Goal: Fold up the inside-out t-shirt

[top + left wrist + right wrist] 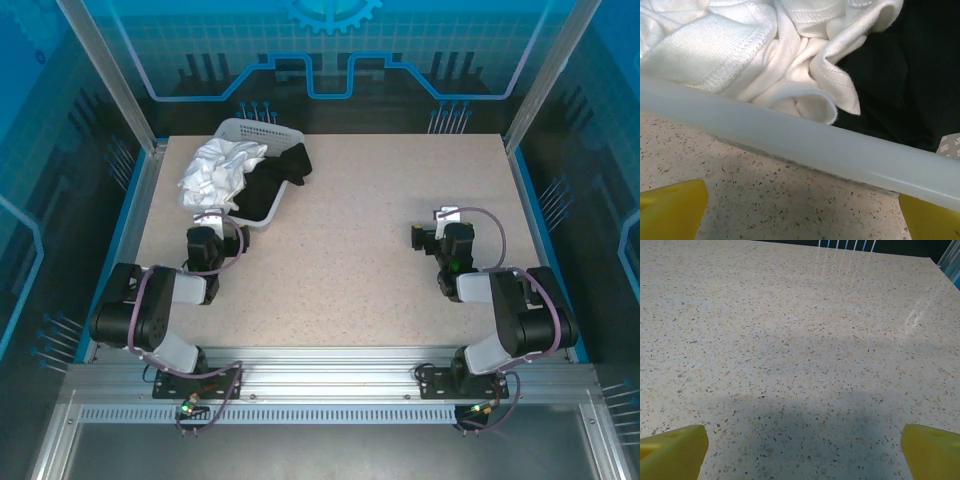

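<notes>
The black t-shirt (275, 180) lies bunched in a white basket (262, 130) at the table's back left, spilling over the basket's right rim. Up close it shows as dark cloth (905, 75) behind the basket's rim (800, 142). My left gripper (210, 222) stands open just in front of the basket, its yellow fingertips (670, 210) wide apart over bare table, nothing between them. On the right side of the table my right gripper (432, 226) is open too, yellow fingertips (672, 452) spread above bare tabletop.
A crumpled white garment (218, 170) fills the basket's left side beside the black cloth, seen close as white folds (740, 50). The speckled tabletop (370, 250) stretches between the arms. Blue enclosure walls ring the table.
</notes>
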`<state>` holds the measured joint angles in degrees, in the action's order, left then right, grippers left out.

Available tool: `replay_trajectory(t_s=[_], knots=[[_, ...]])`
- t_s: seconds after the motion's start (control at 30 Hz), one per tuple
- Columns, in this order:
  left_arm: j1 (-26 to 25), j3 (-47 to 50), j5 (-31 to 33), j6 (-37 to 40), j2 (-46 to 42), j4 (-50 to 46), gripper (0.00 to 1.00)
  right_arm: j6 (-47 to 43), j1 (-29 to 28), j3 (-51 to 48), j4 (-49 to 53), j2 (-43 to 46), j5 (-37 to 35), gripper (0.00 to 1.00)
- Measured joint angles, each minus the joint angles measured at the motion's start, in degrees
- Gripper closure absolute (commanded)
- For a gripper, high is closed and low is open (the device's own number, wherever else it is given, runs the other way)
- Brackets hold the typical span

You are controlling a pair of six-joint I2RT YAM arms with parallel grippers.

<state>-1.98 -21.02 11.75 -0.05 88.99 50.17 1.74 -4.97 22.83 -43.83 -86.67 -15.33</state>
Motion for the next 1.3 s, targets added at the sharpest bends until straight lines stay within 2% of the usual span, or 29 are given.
replay_trajectory(t_s=[1.03, 1.17, 1.3], knots=[[0.0, 0.0, 0.4, 0.0, -0.3, -0.2, 0.01, 0.0, -0.2, 0.0, 0.0, 0.1, -0.1, 0.0], [0.0, -0.5, 3.7, -1.6, -7.8, -9.8, 0.01, -0.1, -1.8, 0.2, 3.8, 4.2, -1.7, 0.0], [0.3, -6.2, 7.8, -7.9, -20.9, -25.6, 0.01, 5.7, -0.8, 4.1, 17.6, 16.3, -3.6, 0.0]])
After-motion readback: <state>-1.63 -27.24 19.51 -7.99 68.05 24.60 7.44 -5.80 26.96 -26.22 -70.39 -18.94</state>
